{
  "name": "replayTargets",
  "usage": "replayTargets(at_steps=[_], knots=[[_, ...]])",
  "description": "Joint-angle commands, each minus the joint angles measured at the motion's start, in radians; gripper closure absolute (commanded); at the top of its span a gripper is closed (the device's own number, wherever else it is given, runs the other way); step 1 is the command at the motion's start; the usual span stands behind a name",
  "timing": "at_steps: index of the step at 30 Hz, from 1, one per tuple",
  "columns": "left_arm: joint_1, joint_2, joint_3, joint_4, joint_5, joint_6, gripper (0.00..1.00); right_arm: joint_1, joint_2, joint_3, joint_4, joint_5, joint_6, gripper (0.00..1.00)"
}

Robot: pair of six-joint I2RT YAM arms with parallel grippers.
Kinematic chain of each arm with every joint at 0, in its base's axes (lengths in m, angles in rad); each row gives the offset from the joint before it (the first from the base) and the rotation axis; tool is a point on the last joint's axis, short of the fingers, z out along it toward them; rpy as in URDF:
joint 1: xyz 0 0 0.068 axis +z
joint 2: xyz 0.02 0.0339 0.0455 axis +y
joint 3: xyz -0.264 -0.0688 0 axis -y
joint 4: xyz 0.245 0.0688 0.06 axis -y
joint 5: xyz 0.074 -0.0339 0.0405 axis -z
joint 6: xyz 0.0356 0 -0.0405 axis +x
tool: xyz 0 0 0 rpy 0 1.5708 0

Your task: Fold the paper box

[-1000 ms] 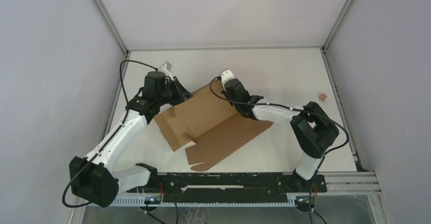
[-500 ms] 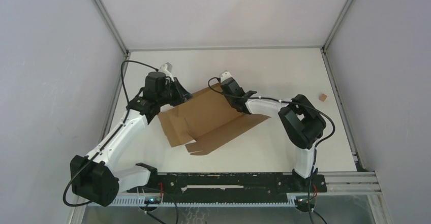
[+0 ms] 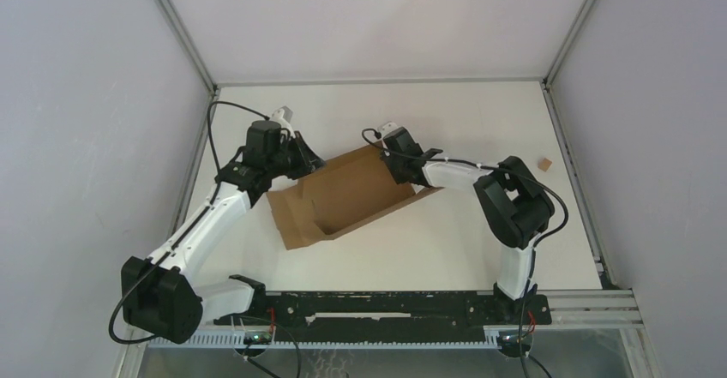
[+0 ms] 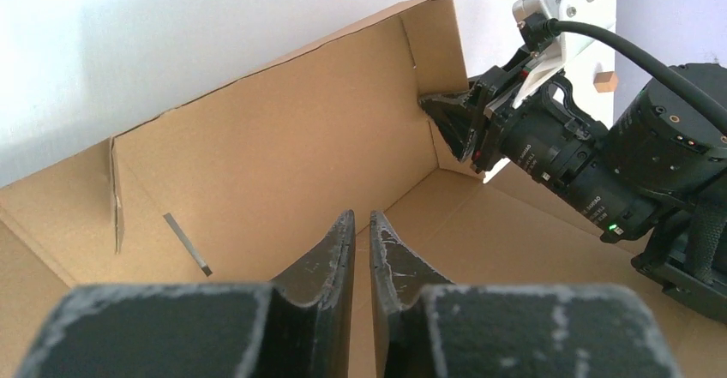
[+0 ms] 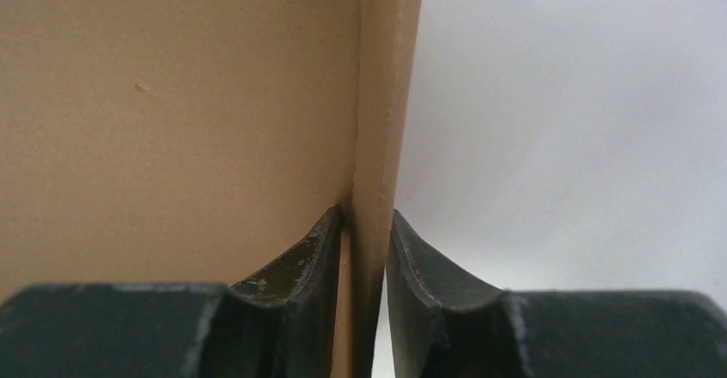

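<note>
The paper box [image 3: 343, 191] is plain brown cardboard lying mid-table, partly raised into an open trough with walls standing. My left gripper [image 3: 307, 160] is at the box's far-left corner. In the left wrist view its jaws [image 4: 360, 217] are closed to a thin slit with nothing in it, looking along the box's inside [image 4: 283, 147]. My right gripper [image 3: 383, 150] is slightly open around the far-right corner of the back wall. The right wrist view shows the gripper [image 5: 367, 215] with that cardboard edge [image 5: 381, 95] loose between its jaws. It also shows in the left wrist view [image 4: 450, 117].
A tiny brown cardboard scrap [image 3: 543, 164] lies on the table at the right, near the right wall. Grey enclosure walls stand on three sides. The arm bases and a black rail [image 3: 386, 305] run along the near edge.
The flat front panel that lay toward the near edge has swung up and in. The box went from spread out to a compact trough. My right gripper moved down and slightly toward the near edge.
</note>
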Motion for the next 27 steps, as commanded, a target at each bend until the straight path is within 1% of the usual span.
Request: replayTargets(at_steps=[1, 3, 5, 8, 10, 13, 15, 16, 18, 20, 23, 27], knots=[[0.007, -0.010, 0.014, 0.010, 0.012, 0.026, 0.84, -0.025, -0.053, -0.011, 0.009, -0.122, 0.041, 0.65], [0.008, -0.011, 0.010, 0.010, 0.009, 0.026, 0.84, -0.029, -0.053, -0.011, 0.009, -0.134, 0.040, 0.64], [0.008, -0.009, 0.007, 0.011, 0.011, 0.026, 0.84, -0.033, -0.056, -0.010, 0.007, -0.145, 0.038, 0.60], [0.008, -0.005, 0.000, 0.019, 0.016, 0.024, 0.84, -0.042, -0.063, -0.011, -0.002, -0.154, 0.045, 0.61], [0.009, -0.005, -0.004, 0.023, 0.019, 0.022, 0.85, -0.051, -0.067, -0.011, -0.009, -0.164, 0.047, 0.67], [0.008, -0.006, -0.007, 0.024, 0.018, 0.022, 0.85, -0.054, -0.071, -0.011, -0.018, -0.152, 0.046, 0.67], [0.009, -0.008, -0.008, 0.024, 0.018, 0.021, 0.85, -0.049, -0.075, -0.014, -0.010, -0.152, 0.035, 0.66], [0.009, -0.008, -0.007, 0.024, 0.017, 0.022, 0.85, -0.044, -0.079, -0.022, 0.007, -0.153, 0.025, 0.67], [0.009, -0.009, -0.007, 0.024, 0.011, 0.022, 0.84, -0.025, -0.089, -0.028, 0.032, -0.136, 0.006, 0.72], [0.009, -0.008, -0.001, 0.016, 0.008, 0.027, 0.85, -0.009, -0.097, -0.035, 0.065, -0.157, -0.029, 0.82], [0.016, -0.007, 0.018, -0.011, -0.001, 0.041, 0.85, 0.005, -0.096, -0.027, 0.076, -0.185, -0.079, 0.86], [0.041, -0.020, 0.033, -0.032, 0.000, 0.050, 0.84, -0.015, -0.086, 0.011, 0.045, -0.243, -0.087, 0.82]])
